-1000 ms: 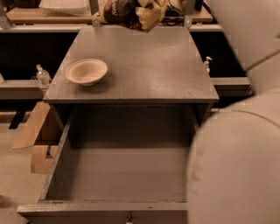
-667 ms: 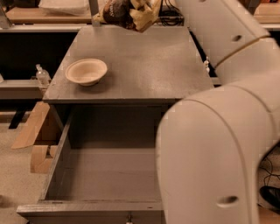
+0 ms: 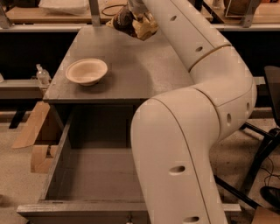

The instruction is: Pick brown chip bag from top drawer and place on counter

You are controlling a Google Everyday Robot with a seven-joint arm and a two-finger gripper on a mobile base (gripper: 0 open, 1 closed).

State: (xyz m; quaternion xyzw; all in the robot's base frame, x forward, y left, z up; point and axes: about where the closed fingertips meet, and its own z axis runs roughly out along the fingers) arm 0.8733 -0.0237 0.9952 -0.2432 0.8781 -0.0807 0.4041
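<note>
The brown chip bag point(image 3: 131, 24), dark brown with tan-yellow edges, hangs over the far edge of the grey counter point(image 3: 131, 65). My gripper point(image 3: 137, 9) is at the top of the view, shut on the bag's upper part and holding it just above the counter surface. My white arm point(image 3: 197, 113) reaches up from the lower right across the counter's right side. The top drawer point(image 3: 78, 209) is pulled open below the counter. The part of its inside that shows is bare; the arm hides its right half.
A pale beige bowl point(image 3: 86, 71) sits on the counter's left side. A wooden bench point(image 3: 26, 13) runs behind the counter. A small clear bottle point(image 3: 42, 75) and cardboard pieces point(image 3: 33, 127) lie to the left. A black chair base point(image 3: 267, 148) stands to the right.
My arm has swung left in the view and now covers more of the drawer's right side. The bag has stayed in the gripper and sits slightly lower over the far counter edge.
</note>
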